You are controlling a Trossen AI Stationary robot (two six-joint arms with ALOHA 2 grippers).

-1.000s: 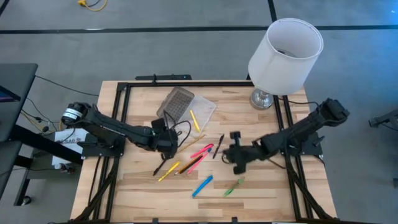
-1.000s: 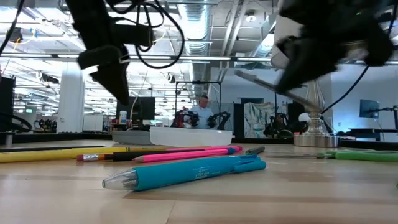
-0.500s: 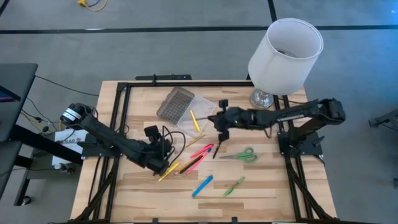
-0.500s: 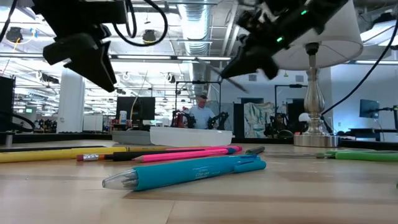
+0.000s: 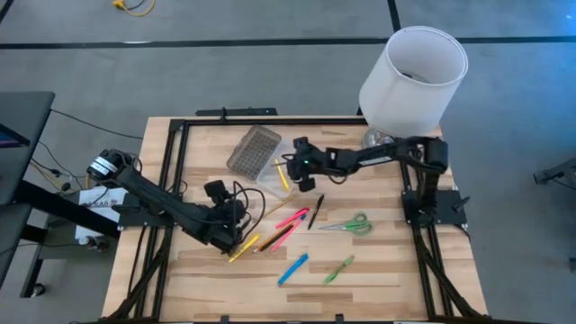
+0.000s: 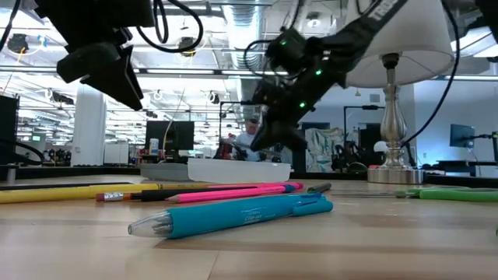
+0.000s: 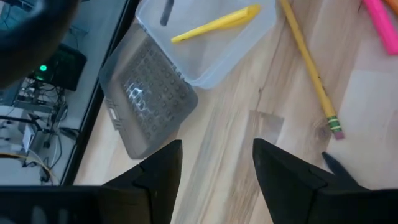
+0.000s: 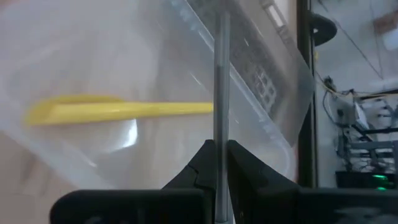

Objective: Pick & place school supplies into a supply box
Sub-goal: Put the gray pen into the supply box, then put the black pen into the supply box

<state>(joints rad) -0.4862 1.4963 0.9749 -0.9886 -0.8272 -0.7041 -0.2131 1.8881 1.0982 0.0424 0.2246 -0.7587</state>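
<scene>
Barely begun. Supply box (image 5: 274, 162) open at counter (image 5: 378, 270) back, holding one yellow piece (image 8: 118, 111). Right gripper (image 8: 219, 168) over it, jaws pinching a thin stick (image 8: 220, 93). Left gripper (image 7: 214, 165) jaws spread, empty, near yellow pencils (image 5: 245, 247). Pink pens (image 5: 292, 219), blue marker (image 5: 292, 268), green marker (image 5: 338, 269), scissors (image 5: 344, 224) not yet boxed.

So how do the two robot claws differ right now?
The left gripper is open and empty, held well above the pencils on the table. The right gripper is shut on a thin stick, reaching out over the supply box. Both are dark, two-fingered claws on dark arms.
</scene>
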